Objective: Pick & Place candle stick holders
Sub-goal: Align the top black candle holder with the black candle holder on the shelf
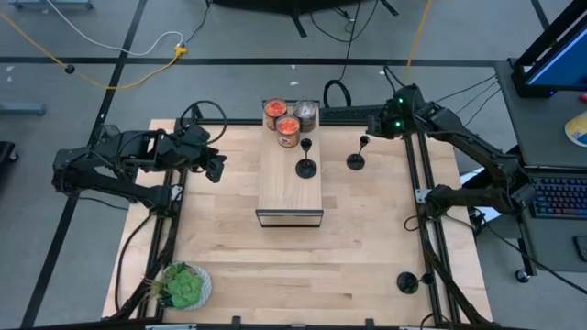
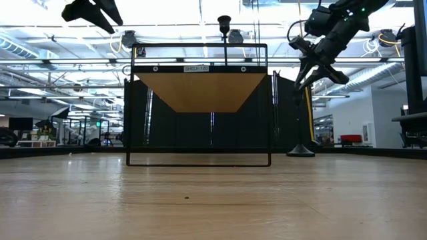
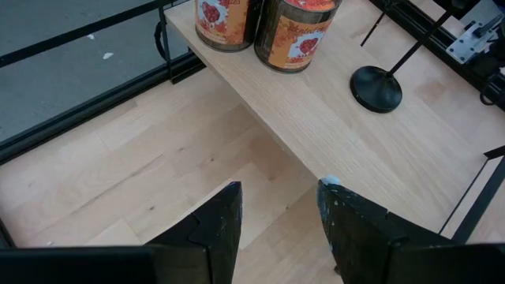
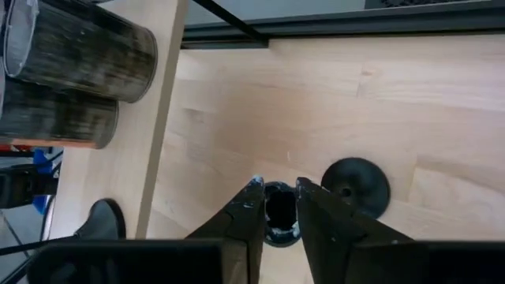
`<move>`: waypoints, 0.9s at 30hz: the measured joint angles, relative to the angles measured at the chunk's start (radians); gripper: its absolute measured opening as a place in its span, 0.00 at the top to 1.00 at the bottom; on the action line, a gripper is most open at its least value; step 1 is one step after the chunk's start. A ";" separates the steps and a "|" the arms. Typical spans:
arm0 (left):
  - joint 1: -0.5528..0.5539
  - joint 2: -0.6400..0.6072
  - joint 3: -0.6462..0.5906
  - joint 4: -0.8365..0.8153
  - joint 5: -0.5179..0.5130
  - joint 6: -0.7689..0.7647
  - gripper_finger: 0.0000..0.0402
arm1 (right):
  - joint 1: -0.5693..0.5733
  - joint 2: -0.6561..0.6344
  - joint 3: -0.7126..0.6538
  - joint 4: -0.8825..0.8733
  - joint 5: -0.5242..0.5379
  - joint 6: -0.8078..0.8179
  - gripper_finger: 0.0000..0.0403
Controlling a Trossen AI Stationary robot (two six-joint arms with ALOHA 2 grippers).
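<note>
Three candle stick holders, all black: round flat base, thin upright stem, small cup top. Landmark is the wooden shelf (image 1: 290,179) mid-counter. First holder (image 1: 306,167) stands on the shelf top, toward its right edge, near the jars. Second holder (image 1: 356,161) stands on the counter (image 1: 229,266) just right of the shelf. Third holder (image 1: 406,281) sits well apart from the shelf, by the counter's front right corner.

Right gripper (image 4: 276,207) hangs over the second holder with its fingers partly open, either side of the cup top; contact can't be told, nothing looks lifted. Left gripper (image 3: 276,209) hovers left of the shelf, fingers apart, empty.

Handling, judged: holders look like rigid painted metal, light, weight low in the base, so top-heavy tipping is unlikely but a thin stem can swing or slip between smooth pads. Best hold looks like the stem just under the cup, or across the cup itself, lifting straight up.

Materials: shelf is pale wood top on a thin black wire frame. Two red-orange labelled jars (image 1: 288,131) and a silvery-grey jar (image 1: 305,114) sit at the shelf's back end, cylindrical, hard.
</note>
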 joint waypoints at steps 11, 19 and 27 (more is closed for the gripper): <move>0.000 0.000 0.000 0.000 -0.001 0.000 0.57 | 0.000 -0.001 0.000 -0.048 0.001 0.000 0.82; 0.000 0.000 0.000 0.000 -0.001 0.000 0.57 | 0.000 0.014 0.000 -0.076 0.005 -0.009 0.82; 0.000 0.000 0.000 0.000 -0.001 0.000 0.57 | -0.002 0.047 -0.001 -0.072 0.004 -0.030 0.82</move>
